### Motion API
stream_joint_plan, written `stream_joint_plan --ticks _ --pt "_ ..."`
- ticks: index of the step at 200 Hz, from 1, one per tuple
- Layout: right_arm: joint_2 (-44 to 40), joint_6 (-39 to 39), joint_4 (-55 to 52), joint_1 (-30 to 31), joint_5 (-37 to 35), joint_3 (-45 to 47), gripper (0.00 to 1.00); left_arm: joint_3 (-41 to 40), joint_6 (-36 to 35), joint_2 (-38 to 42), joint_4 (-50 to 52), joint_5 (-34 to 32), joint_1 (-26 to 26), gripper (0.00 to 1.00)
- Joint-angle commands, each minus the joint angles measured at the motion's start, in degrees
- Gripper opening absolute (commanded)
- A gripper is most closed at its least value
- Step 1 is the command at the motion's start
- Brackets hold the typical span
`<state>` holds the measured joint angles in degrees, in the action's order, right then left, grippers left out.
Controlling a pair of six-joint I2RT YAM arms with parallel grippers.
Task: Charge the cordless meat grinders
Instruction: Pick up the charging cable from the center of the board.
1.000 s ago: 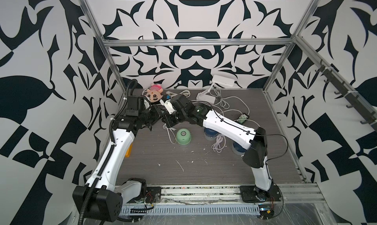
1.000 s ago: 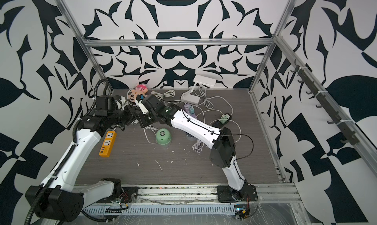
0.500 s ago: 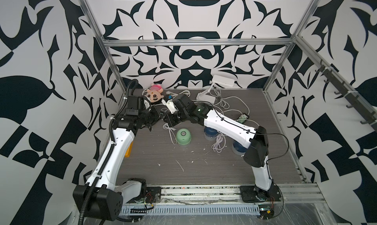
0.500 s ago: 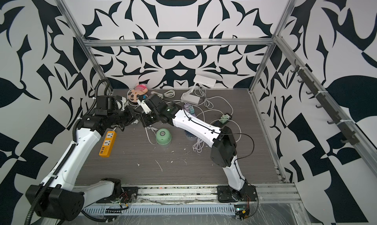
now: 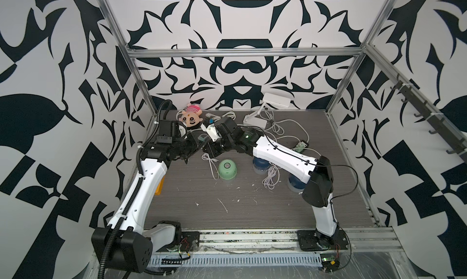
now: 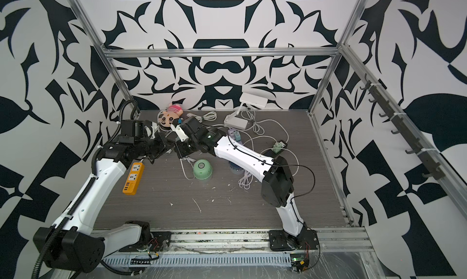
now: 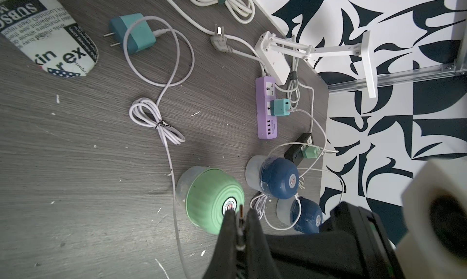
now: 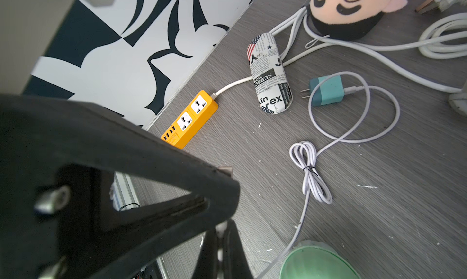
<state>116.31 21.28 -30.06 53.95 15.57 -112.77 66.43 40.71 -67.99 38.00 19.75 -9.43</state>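
The mint green grinder (image 5: 227, 169) (image 7: 212, 199) stands mid-table, and two navy grinders (image 5: 261, 164) (image 5: 295, 184) stand to its right under the right arm. A loose teal adapter (image 7: 134, 33) trails a white cable (image 7: 156, 118) that runs past the green grinder. Both grippers meet high above the table behind the green grinder. My left gripper (image 7: 238, 212) (image 5: 195, 148) is shut on the cable's thin metal plug. My right gripper (image 8: 222, 227) (image 5: 208, 150) is shut on a white bit of the same cable end.
An orange power strip (image 6: 133, 178) lies by the left wall. A purple strip (image 7: 267, 108) carries a teal adapter, and a black strip (image 7: 300, 148) carries a green one. A plush head (image 5: 190, 117), a newsprint case (image 8: 271, 75) and coiled white cords (image 7: 227, 2) crowd the back.
My left gripper has closed onto the cable plug that the right gripper holds. Both arms have stayed nearly in place.
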Motion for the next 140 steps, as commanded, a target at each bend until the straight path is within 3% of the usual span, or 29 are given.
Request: stream_joint_plan --ticks 1,7,27,39,83,140 --pt "-4.3 0.6 3.4 0.5 2.2 0.4 0.00 -0.7 0.0 0.6 -0.6 2.6 -0.3 0.00" --pt "-4.3 0.7 3.4 0.4 2.1 0.4 0.03 -0.8 0.1 0.8 -0.6 2.6 -0.3 0.00" --pt "-4.7 1.1 3.4 0.4 0.8 0.8 0.27 -1.4 0.4 1.6 -0.9 2.5 -0.3 0.00" --pt "-4.9 1.2 3.6 0.4 0.0 1.1 0.32 -1.6 0.6 2.0 -1.0 2.4 -0.3 0.00" --pt "-4.9 1.7 3.5 0.2 -1.2 0.5 0.24 -2.0 0.9 3.0 -0.6 2.0 -0.3 0.00" --pt "-5.5 1.8 3.2 0.0 -2.9 0.4 0.28 -1.7 0.4 3.2 0.6 0.7 -0.3 0.00"
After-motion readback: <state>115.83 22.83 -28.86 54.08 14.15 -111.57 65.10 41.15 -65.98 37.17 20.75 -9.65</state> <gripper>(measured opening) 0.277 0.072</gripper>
